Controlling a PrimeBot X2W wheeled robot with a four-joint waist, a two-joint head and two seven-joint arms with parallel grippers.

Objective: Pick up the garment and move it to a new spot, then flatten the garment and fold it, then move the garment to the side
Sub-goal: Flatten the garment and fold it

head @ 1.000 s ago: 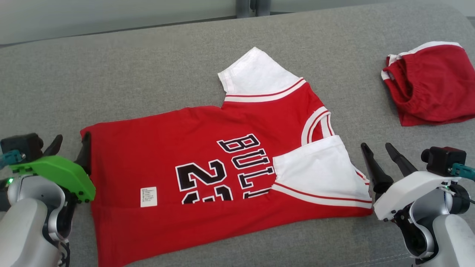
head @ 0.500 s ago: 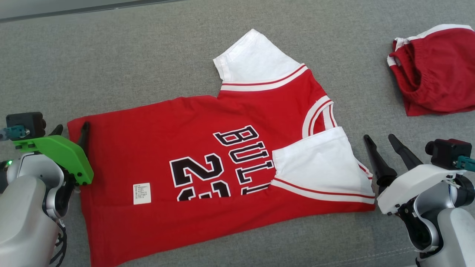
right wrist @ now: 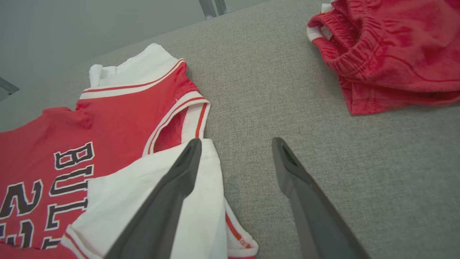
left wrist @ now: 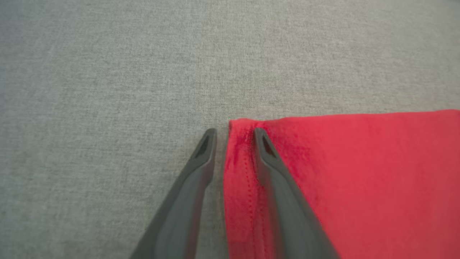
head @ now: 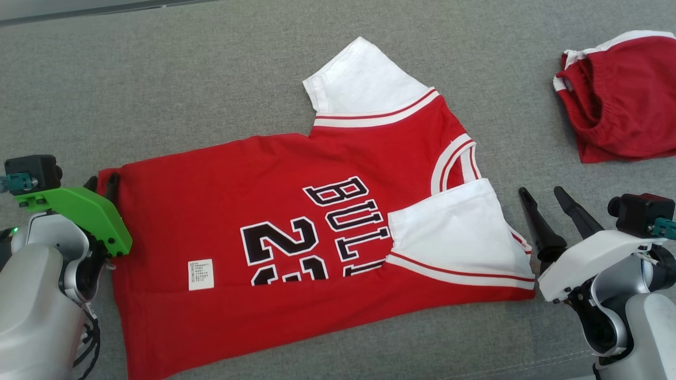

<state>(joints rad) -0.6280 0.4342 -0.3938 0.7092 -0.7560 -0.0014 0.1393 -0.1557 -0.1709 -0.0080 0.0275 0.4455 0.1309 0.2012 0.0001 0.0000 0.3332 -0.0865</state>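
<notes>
The red jersey lay spread face up across the middle of the grey counter, hem toward our left and neckline toward our right. Its near sleeve was turned in over the chest, covering the end of the lettering, while the far sleeve stuck out flat. A small white label showed near the hem.

At the far hem corner our left pincer stood astride the stitched edge, one finger on the red cloth and the other on the bare counter just beside it. The jaws were narrowly parted, and a sliver of counter showed between the outer finger and the hem, so we read it as not yet clenched on the cloth. Our right pincer hung released and wide just beside the neckline end, one finger over the white sleeve in its wrist view and the other over bare counter.

A pair of red shorts sat well apart at the far right.

We judged the flattening done and the fold under way. The next move called for the left jaws to close fully on the hem corner, catching both layers. The right pincer would need its own hold at the shoulder end before both lift together.
</notes>
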